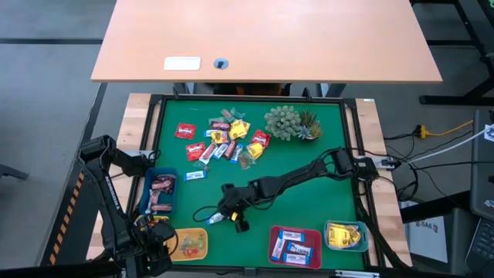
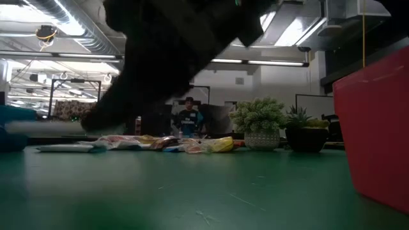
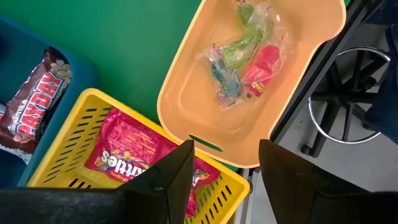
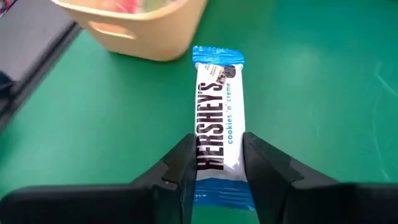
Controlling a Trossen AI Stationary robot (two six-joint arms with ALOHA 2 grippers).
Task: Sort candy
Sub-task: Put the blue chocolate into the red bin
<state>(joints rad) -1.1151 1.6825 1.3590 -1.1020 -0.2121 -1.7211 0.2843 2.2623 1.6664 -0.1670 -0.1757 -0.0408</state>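
A pile of candy (image 1: pixel 224 140) lies on the green mat (image 1: pixel 309 193), near its far side. My right gripper (image 1: pixel 226 217) is low over the mat's near middle, shut on a blue-and-white Hershey's bar (image 4: pixel 219 118). My left gripper (image 3: pixel 227 155) hangs open at the near left. It is above a yellow basket (image 3: pixel 74 137) with a red Skittles packet (image 3: pixel 127 149), beside a tan tray (image 3: pixel 205 81) of clear-wrapped sweets. Nothing is between its fingers. My right gripper pinches the bar's two long edges (image 4: pixel 200 163) between its two fingers (image 4: pixel 264 165), close to the bar's near end. The fingers come slanting down from the table's right and lie along the bar. The bar sticks out ahead of them, label up, toward the tan tray (image 4: pixel 143 28).
A blue tray (image 1: pixel 147 185) with brown bars stands at the mat's left edge; along the near edge stand the tan tray (image 1: pixel 191 243), a red tray (image 1: pixel 275 232) with blue-and-white bars and a teal tray (image 1: pixel 330 232) with yellow sweets. A spiky green plant (image 1: pixel 289 122) stands at the far right.
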